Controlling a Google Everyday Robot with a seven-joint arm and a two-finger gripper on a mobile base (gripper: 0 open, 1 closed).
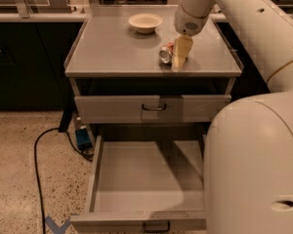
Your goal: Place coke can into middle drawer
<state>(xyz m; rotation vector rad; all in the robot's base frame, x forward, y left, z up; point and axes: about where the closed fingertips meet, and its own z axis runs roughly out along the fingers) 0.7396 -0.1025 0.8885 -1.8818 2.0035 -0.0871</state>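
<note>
Up on the grey counter the coke can lies on its side near the front right edge, its silver end turned toward the camera and a little red showing behind it. Just beside it on the right, and touching it, the cream-coloured gripper points straight down, its tip a little way above the counter surface. Whether the gripper has hold of the can I cannot tell, since its broad front face hides what lies behind. The white arm reaches down to it from the upper right. A cream round bowl stands further back on the counter, well apart from the can.

Below, the upper drawer front with its dark handle is closed. Under that the middle drawer is pulled far out toward the camera, its flat grey floor and low side walls in plain view. The robot's large white body covers the drawer's right side. On the speckled floor to the left, a black cable runs past a small blue box
</note>
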